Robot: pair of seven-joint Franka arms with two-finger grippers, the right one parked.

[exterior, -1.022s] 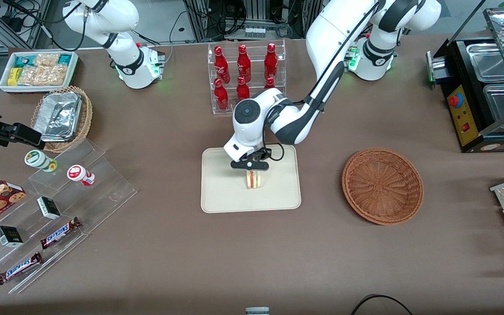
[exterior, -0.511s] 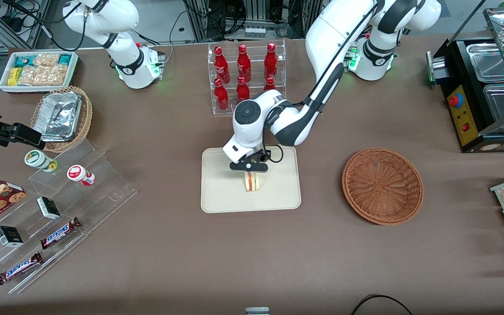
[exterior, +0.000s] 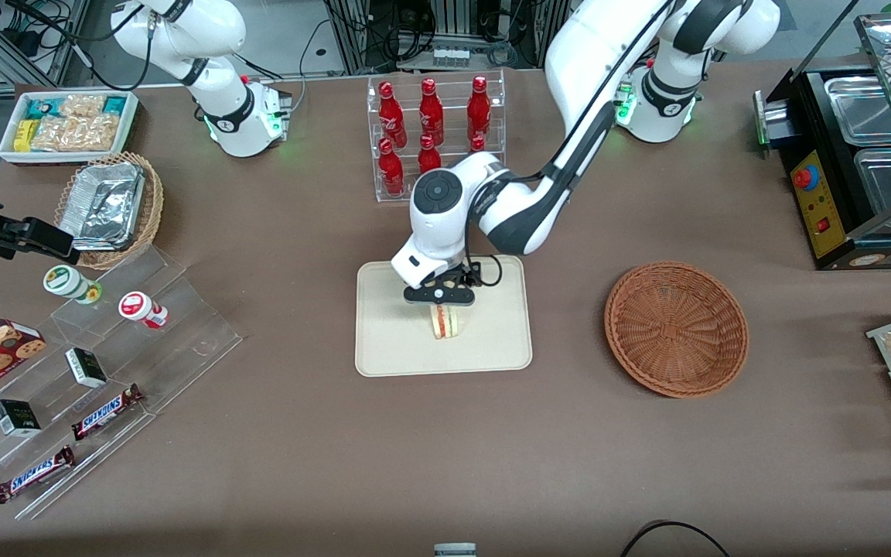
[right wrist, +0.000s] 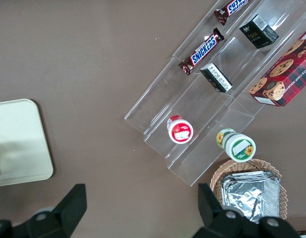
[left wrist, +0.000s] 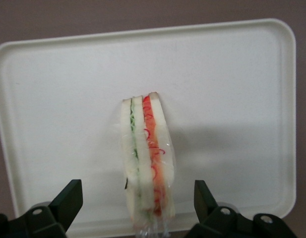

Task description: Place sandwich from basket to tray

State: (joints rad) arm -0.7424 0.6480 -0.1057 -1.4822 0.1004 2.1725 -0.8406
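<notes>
The sandwich [exterior: 445,323] stands on its edge on the cream-white tray [exterior: 391,344], near the tray's middle. In the left wrist view the sandwich [left wrist: 145,158] shows white bread with green and red filling on the tray [left wrist: 68,99]. My left gripper [exterior: 440,297] hangs just above it, open. Its black fingers [left wrist: 68,198] stand wide on either side of the sandwich with clear gaps, the gripper [left wrist: 137,191] touching nothing. The reddish-brown wicker basket [exterior: 676,329] lies empty, beside the tray toward the working arm's end.
A clear rack of red bottles [exterior: 430,135] stands farther from the front camera than the tray. Acrylic steps with snacks [exterior: 97,363], a foil-filled wicker basket [exterior: 109,205] and a snack box [exterior: 66,124] lie toward the parked arm's end. A food warmer [exterior: 863,155] stands at the working arm's end.
The wrist and gripper have lifted a little and drifted slightly toward the parked arm's end. The sandwich has stayed on the tray.
</notes>
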